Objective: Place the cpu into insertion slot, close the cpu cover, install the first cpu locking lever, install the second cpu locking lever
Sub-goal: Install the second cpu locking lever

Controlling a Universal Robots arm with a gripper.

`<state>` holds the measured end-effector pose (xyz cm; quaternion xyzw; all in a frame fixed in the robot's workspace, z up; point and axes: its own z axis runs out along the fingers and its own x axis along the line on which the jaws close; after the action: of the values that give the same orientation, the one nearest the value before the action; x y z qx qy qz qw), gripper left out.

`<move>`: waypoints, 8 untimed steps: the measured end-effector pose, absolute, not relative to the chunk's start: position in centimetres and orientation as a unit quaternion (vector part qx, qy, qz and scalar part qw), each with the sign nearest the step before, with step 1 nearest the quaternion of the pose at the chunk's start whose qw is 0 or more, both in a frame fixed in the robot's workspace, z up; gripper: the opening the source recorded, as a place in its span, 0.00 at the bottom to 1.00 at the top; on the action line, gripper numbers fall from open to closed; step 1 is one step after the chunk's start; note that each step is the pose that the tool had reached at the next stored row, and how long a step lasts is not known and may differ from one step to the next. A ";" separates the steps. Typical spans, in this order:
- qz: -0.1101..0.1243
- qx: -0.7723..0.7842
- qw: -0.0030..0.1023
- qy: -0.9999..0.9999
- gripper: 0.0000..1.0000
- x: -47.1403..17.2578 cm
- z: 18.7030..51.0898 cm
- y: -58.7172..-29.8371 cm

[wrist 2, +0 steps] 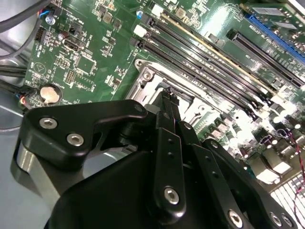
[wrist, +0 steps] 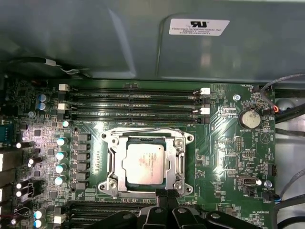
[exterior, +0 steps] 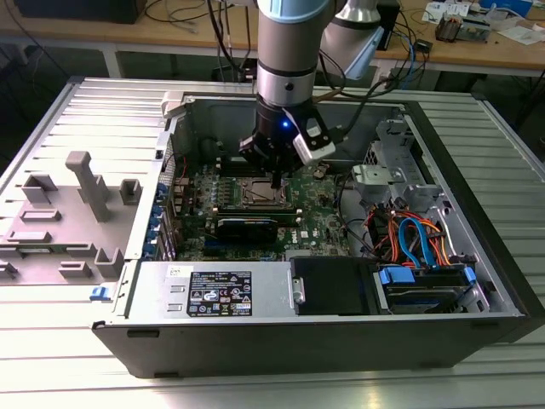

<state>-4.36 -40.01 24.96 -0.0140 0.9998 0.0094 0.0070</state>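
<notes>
The cpu [wrist: 144,162] is seated in the insertion slot [wrist: 108,164], framed by the closed cpu cover [wrist: 177,153]. The fingers [wrist: 167,198] are pressed together, poised just beside the cover's edge.

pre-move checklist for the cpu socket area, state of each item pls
1. Small square silver-grey cpu seated in the silver-rimmed square insertion slot: ok.
2. Thin silver windowed cpu cover lying flat, framing the chip: ok.
3. Locking levers latched: cannot tell.
4. Black end effector placed at the socket's edge, fingertips together: ok.
5. End effector holding nothing: ok.
6. Long black memory slots beside the socket clear of the end effector: ok.
</notes>
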 end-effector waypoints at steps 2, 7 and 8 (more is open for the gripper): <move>0.009 -0.014 0.007 1.000 0.11 -4.4 25.2 -40.0; 0.009 -0.014 0.007 1.000 0.11 -4.4 25.2 -40.5; 0.009 -0.014 0.007 1.000 0.11 -4.4 25.2 -40.5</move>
<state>-4.37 -40.55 25.21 -0.0138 0.9998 0.0094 0.0070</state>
